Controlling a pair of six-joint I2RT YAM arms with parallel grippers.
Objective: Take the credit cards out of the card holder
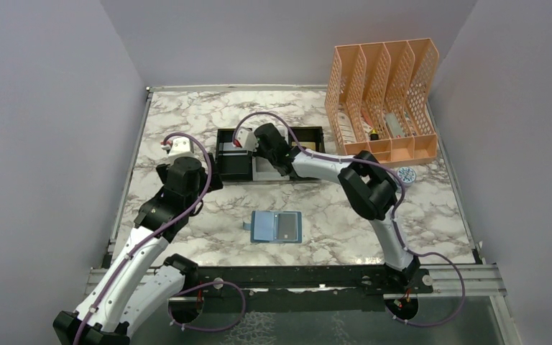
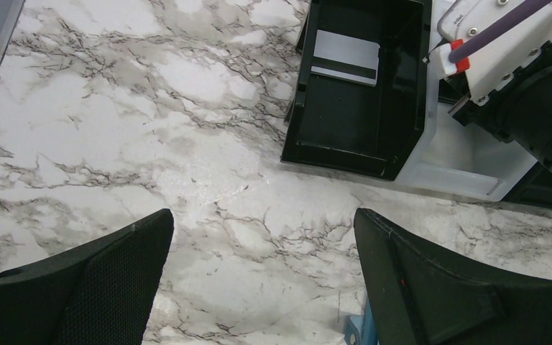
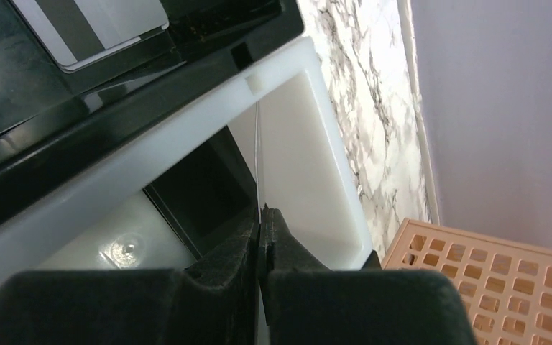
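The blue card holder point(image 1: 267, 227) lies open and flat on the marble surface point(image 1: 187, 115), low in the centre of the overhead view, just ahead of the two arm bases. A grey card point(image 1: 287, 226) rests on its right-hand panel. One blue corner of the holder also shows at the bottom edge of the left wrist view.

Above it in the overhead frame, the right arm reaches up and left across the surface to the black-and-white tray point(image 1: 305, 131). The right claw point(image 3: 261, 215) is pressed shut. A thin card point(image 3: 258, 158), seen edge-on as a pale line, rises from between its fingertips over the tray's white middle compartment.

In the tray's black compartment, at the upper left of the right wrist view, lies a pale striped card point(image 2: 345, 57). It is flat on the floor and has a dark band along one side.

The left claw point(image 2: 262, 219) hangs with its jaws spread wide and grips nothing. Only bare marble shows between its fingers, with the tray near, toward the upper right of its own view.

A peach slotted file rack point(image 1: 384, 93) stands at the upper right of the overhead frame, beside the tray.
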